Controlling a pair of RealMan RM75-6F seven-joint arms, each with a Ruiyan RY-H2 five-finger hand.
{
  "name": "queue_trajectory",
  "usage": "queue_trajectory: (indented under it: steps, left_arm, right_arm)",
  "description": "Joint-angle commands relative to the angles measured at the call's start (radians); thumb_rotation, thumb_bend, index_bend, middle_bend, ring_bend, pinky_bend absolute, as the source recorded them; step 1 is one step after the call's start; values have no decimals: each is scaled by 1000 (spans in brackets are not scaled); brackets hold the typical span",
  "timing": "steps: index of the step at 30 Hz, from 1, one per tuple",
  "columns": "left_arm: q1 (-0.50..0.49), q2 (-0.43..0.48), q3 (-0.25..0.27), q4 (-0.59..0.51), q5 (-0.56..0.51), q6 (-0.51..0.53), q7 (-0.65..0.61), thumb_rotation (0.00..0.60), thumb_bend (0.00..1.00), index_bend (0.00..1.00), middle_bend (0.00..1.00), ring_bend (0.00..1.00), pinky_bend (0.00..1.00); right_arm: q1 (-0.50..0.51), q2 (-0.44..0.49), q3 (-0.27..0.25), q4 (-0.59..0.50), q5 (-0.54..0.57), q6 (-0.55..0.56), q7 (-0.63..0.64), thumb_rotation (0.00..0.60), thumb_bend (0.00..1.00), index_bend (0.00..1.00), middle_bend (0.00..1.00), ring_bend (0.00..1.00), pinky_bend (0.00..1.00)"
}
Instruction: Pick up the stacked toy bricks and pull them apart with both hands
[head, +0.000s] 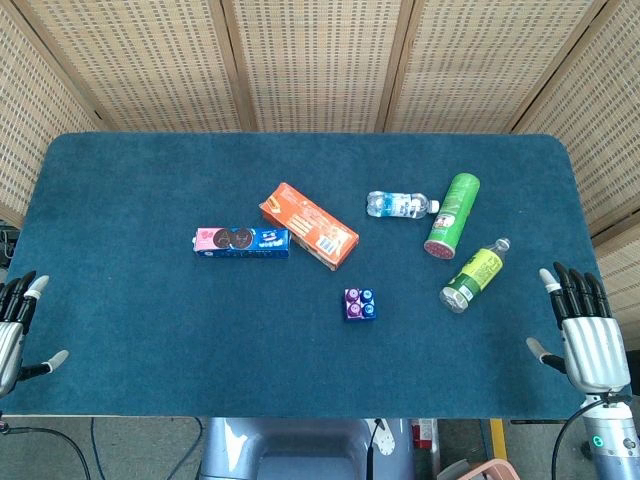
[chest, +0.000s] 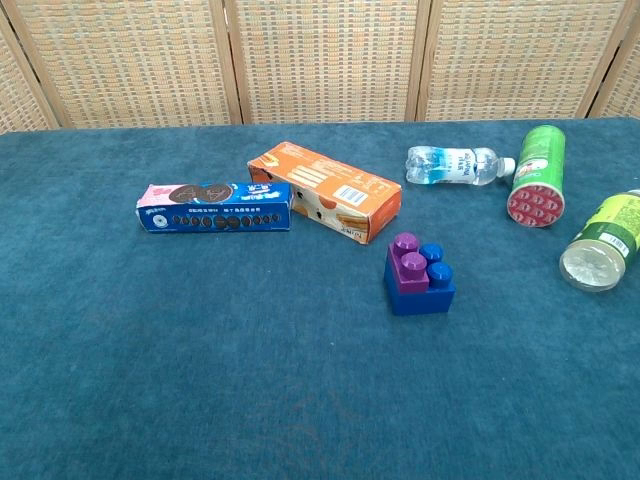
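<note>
The stacked toy bricks (head: 360, 304), a purple brick on a blue one, sit on the blue table cloth just right of the middle; the chest view shows the stacked bricks (chest: 419, 275) close up, with nothing touching them. My left hand (head: 18, 332) hovers at the table's front left corner, fingers spread and empty. My right hand (head: 580, 327) is at the front right edge, also spread and holding nothing. Both hands are far from the bricks. Neither hand shows in the chest view.
An orange box (head: 309, 225) and a blue cookie pack (head: 241, 242) lie behind and left of the bricks. A small water bottle (head: 402, 205), a green can (head: 452, 215) and a green-labelled bottle (head: 474, 275) lie to the right, between the bricks and my right hand.
</note>
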Motion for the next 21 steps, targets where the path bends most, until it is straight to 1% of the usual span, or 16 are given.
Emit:
queue_trajectory:
  steps: [1, 6, 9, 12, 14, 16, 17, 18, 20, 21]
  left_arm:
    - [1, 1, -1, 0, -1, 0, -2, 600, 0, 0, 0, 0, 0]
    - [1, 1, -2, 0, -6, -2, 0, 600, 0, 0, 0, 0, 0]
    - [2, -1, -2, -1, -5, -1, 6, 600, 0, 0, 0, 0, 0]
    - [-1, -4, -5, -2, -4, 0, 14, 600, 0, 0, 0, 0, 0]
    - [-2, -7, -6, -2, -6, -3, 22, 600, 0, 0, 0, 0, 0]
    - [-5, -10, -8, -1, -14, -10, 30, 600, 0, 0, 0, 0, 0]
    - [-8, -12, -10, 0, -21, -16, 35, 600, 0, 0, 0, 0, 0]
    - [-10, -13, -11, 0, -27, -22, 36, 600, 0, 0, 0, 0, 0]
    - [-13, -15, -15, 3, -32, -25, 37, 600, 0, 0, 0, 0, 0]
    - [-14, -16, -15, 4, -33, -26, 40, 600, 0, 0, 0, 0, 0]
  right_arm:
    - [-4, -1, 3, -3, -1, -3, -8, 600, 0, 0, 0, 0, 0]
    - [2, 0, 3, -11, -23, -22, -1, 600, 0, 0, 0, 0, 0]
    - [32, 10, -7, -23, -55, -79, 38, 600, 0, 0, 0, 0, 0]
    - [92, 33, -12, -57, -96, -170, 70, 600, 0, 0, 0, 0, 0]
    - [148, 57, -6, -102, -104, -260, 102, 600, 0, 0, 0, 0, 0]
    - [211, 78, 9, -149, -88, -364, 113, 600, 0, 4, 0, 0, 0]
    - [252, 84, 28, -171, -61, -428, 89, 600, 0, 8, 5, 0, 0]
    - [284, 78, 47, -174, -42, -468, 38, 600, 0, 13, 24, 0, 0]
    - [338, 45, 81, -182, 20, -540, -66, 600, 0, 22, 65, 0, 0]
    - [361, 29, 95, -197, 62, -576, -94, 600, 0, 31, 87, 0, 0]
